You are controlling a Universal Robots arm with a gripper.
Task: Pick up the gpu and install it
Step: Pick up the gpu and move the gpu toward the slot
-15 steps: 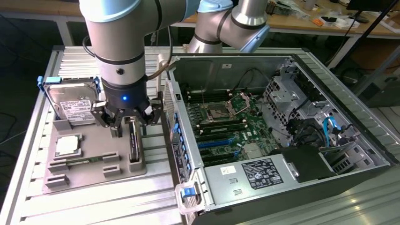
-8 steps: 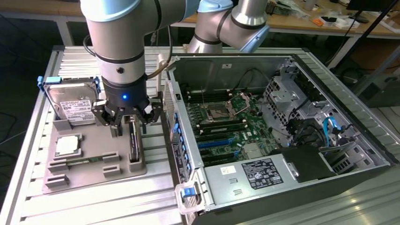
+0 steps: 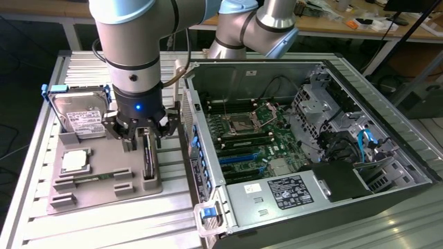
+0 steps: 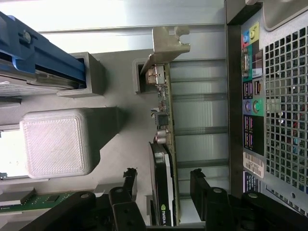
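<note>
Gripper (image 3: 147, 137) low over grey tray (image 3: 104, 155), on slatted table (image 3: 104, 228). Fingers (image 4: 129, 185) apart, one each side of gpu (image 3: 148, 161), not clamped. In wrist view a clear gap on both sides of card, tips not touching it. Nothing lifted.

Gpu on its long edge in a slot along tray's edge nearest the pc case (image 3: 387, 104), on ext. view's right. Metal bracket (image 4: 166, 45) at the end away from the fingers, sticking past the tray's slot block. Black cooler side between the fingers, green board edge facing the case.

On same tray: hard drive (image 3: 80, 116) w/ blue frame upright at far corner, ext. view's left. Square silver chip (image 3: 74, 162) flat near mid tray. Memory stick (image 3: 93, 178) on its long edge in slot blocks, just beside the chip on the near side.

Case beside tray, side panel off, motherboard (image 3: 256, 135) open to view. Rear ports (image 4: 252, 101) facing the gpu, close but apart.
</note>
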